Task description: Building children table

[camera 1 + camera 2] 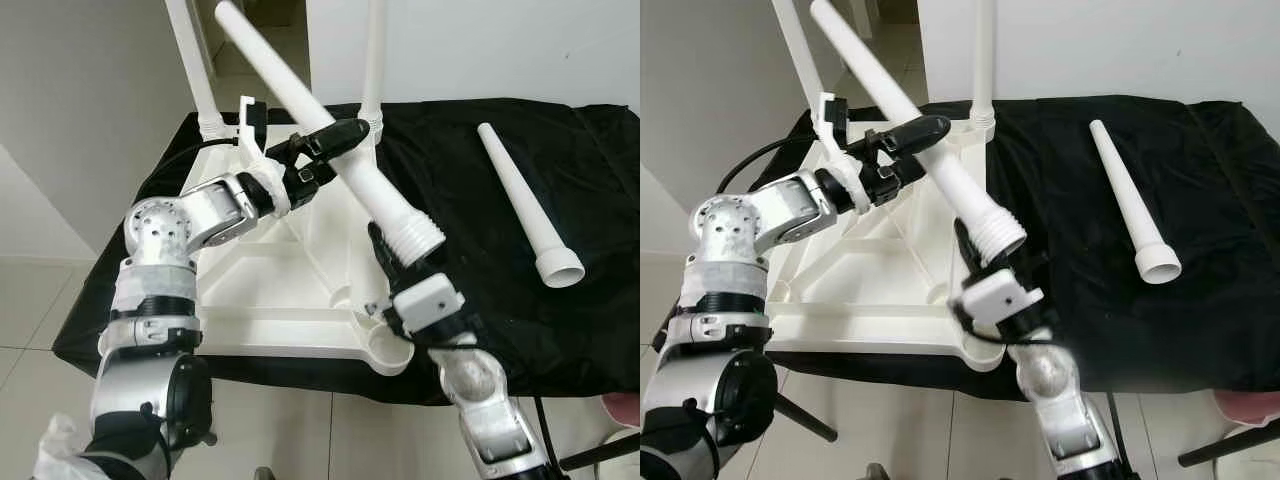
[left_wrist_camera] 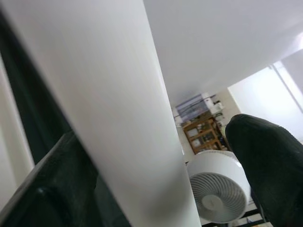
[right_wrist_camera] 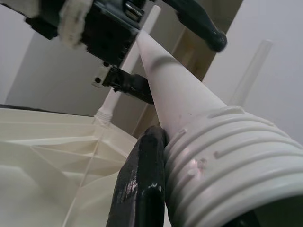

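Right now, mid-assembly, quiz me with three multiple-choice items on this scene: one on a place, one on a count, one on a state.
1. Where is the loose leg?
A. on the black cloth
B. on the floor
C. on the tabletop

2. How many legs stand screwed into the tabletop?
A. none
B. two
C. four

3. The held leg is:
A. lying flat
B. tilted, gripped by the right end effector only
C. screwed in

Answers:
1 A, it lies apart on the cloth.
2 B, two rise at the far corners.
3 B, left end effector open around mid-shaft, right end effector at the threaded end.
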Robot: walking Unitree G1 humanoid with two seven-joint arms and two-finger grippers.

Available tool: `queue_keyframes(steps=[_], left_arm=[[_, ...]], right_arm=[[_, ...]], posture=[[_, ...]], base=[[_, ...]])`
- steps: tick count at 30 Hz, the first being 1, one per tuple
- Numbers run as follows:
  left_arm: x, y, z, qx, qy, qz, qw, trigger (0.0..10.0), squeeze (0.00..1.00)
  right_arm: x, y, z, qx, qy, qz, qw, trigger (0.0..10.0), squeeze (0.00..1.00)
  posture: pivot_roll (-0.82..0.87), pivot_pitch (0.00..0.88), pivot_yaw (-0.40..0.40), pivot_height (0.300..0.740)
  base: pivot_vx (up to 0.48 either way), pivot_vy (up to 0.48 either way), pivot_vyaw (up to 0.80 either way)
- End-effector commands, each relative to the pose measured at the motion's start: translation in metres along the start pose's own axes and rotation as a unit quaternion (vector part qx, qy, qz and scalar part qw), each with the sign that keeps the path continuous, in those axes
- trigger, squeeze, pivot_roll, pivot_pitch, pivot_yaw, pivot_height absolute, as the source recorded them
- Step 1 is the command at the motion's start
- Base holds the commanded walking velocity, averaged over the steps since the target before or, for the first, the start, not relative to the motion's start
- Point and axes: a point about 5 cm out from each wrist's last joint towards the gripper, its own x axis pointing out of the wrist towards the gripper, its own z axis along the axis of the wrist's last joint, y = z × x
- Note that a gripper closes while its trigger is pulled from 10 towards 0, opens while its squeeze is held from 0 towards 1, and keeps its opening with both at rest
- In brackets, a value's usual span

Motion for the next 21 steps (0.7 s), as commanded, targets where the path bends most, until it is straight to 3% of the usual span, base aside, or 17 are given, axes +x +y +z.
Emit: queue_keyframes(steps=[1, 12, 13, 21], left_arm=[[0.003, -0.001, 0.004, 0.005, -0.003, -0.007, 1.0, 10.0, 0.0], [0.003, 0.021, 0.025, -0.033, -0.042, 0.077, 0.996, 10.0, 0.0], [0.001, 0.023, 0.027, -0.035, -0.05, 0.078, 0.995, 0.0, 0.0], [-0.001, 0.025, 0.03, -0.048, -0.059, 0.073, 0.994, 0.0, 0.0]], right_arm=[[-0.001, 0.005, 0.008, -0.001, -0.021, 0.016, 1.0, 10.0, 0.0], [-0.013, 0.007, 0.006, -0.004, -0.011, 0.032, 0.999, 10.0, 0.0], [-0.014, 0.007, 0.005, -0.004, -0.009, 0.031, 0.999, 10.0, 0.0], [-0.015, 0.008, 0.005, -0.003, -0.007, 0.027, 1.0, 10.0, 0.0]], posture=[[-0.09, 0.045, 0.098, 0.74], [-0.09, 0.046, 0.111, 0.74], [-0.09, 0.047, 0.114, 0.74], [-0.09, 0.05, 0.114, 0.74]], base=[[0.0, 0.0, 0.0], [0.0, 0.0, 0.0], [0.0, 0.0, 0.0], [0.0, 0.0, 0.0]])
